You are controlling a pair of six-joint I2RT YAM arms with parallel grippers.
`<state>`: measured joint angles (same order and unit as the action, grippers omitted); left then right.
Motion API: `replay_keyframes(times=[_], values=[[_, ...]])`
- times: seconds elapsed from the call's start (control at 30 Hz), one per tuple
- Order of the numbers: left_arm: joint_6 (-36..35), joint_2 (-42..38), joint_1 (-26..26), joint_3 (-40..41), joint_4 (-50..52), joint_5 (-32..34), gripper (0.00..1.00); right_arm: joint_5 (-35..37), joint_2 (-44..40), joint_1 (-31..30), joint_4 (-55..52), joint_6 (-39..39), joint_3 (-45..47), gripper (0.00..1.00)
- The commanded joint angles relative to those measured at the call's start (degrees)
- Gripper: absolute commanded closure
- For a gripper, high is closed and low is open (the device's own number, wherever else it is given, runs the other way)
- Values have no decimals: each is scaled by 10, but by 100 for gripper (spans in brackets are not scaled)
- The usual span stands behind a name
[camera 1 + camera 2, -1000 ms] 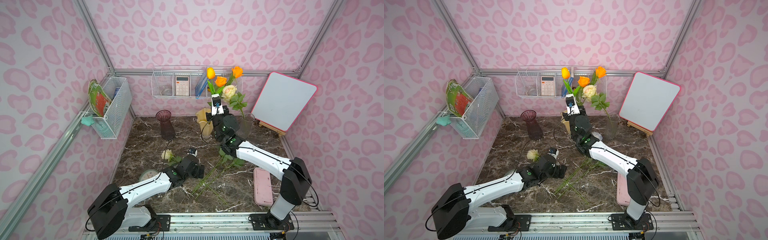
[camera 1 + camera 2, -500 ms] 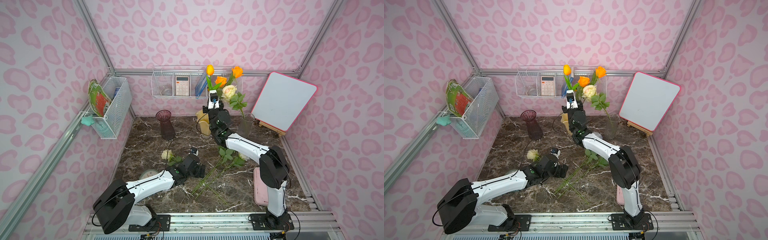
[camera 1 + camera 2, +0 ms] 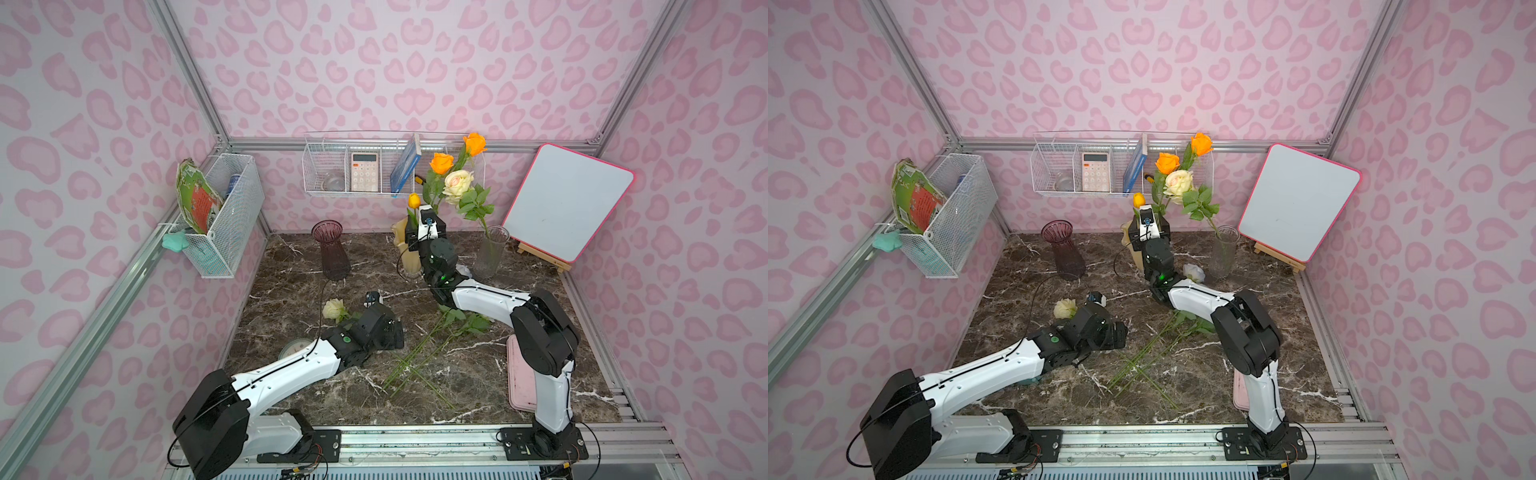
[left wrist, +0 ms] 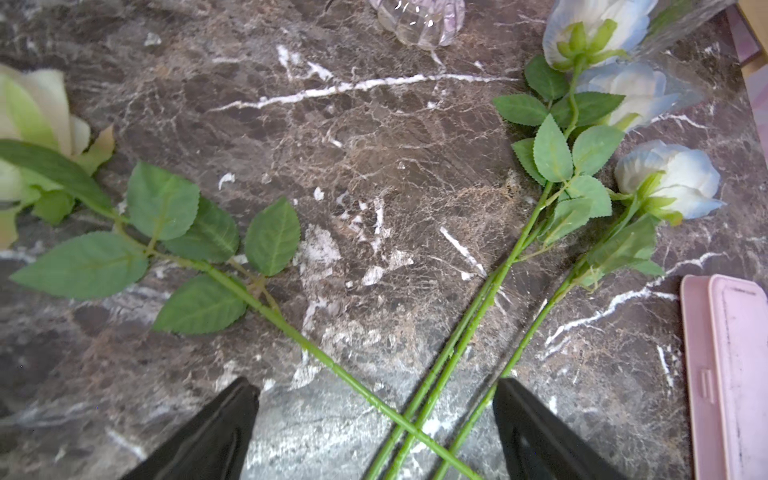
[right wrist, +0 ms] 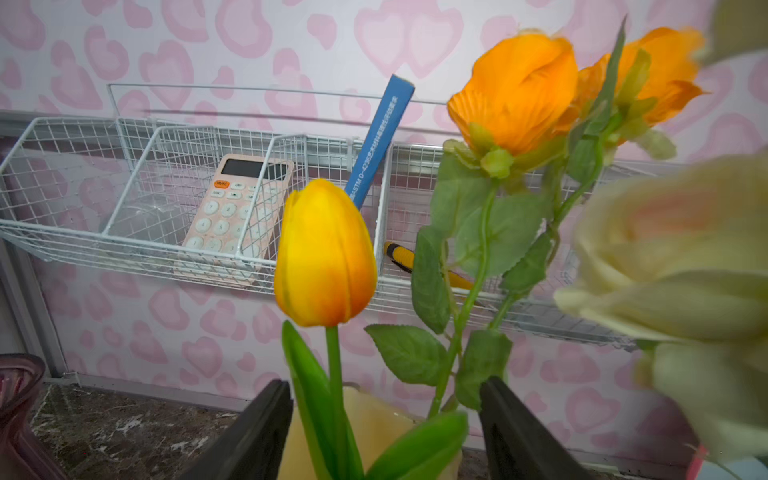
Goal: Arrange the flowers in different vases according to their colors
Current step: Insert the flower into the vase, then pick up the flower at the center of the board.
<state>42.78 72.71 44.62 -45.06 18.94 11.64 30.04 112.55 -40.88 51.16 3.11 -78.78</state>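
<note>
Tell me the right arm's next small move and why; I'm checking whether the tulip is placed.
Probably draw the right gripper straight back from the tulip: its jaws stand open either side of the stem, which already runs down into the cream-yellow vase beside the orange roses.

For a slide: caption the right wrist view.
Open right gripper straddling orange tulip in the yellow vase, beside orange roses.

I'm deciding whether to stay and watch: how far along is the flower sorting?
Done: two orange roses and the orange tulip stand in the creamy yellow vase, one cream rose in the clear vase. In hand: nothing; the right gripper is open around the tulip's stem, the left gripper open over stems. Remaining: another cream rose and three white-bluish roses lie flat; the purple vase looks empty.
</note>
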Motion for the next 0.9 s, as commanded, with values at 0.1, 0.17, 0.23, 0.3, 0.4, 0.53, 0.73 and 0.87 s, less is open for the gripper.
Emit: replay_keyframes(times=[0.1,0.17,0.23,0.3,0.4,0.53,0.73,0.87], values=[[133,7,19,-43,151,-24,8,14,-77,-15,-10,-2,55,20],[166,14,25,-55,185,-42,11,27,-110,-28,-36,4,72,20],[188,20,30,-57,196,-60,12,31,-147,-41,-78,3,86,20],[208,26,31,-47,187,-84,12,40,-187,-54,-150,-21,98,21],[221,41,32,-37,175,-95,13,39,-254,-69,-245,-73,137,24],[224,59,32,-40,159,-95,14,39,-333,-83,-380,-150,195,26],[223,87,28,-62,154,-86,15,15,-431,-99,-513,-248,286,29],[225,106,22,-62,146,-94,15,38,-474,-105,-587,-301,319,29]])
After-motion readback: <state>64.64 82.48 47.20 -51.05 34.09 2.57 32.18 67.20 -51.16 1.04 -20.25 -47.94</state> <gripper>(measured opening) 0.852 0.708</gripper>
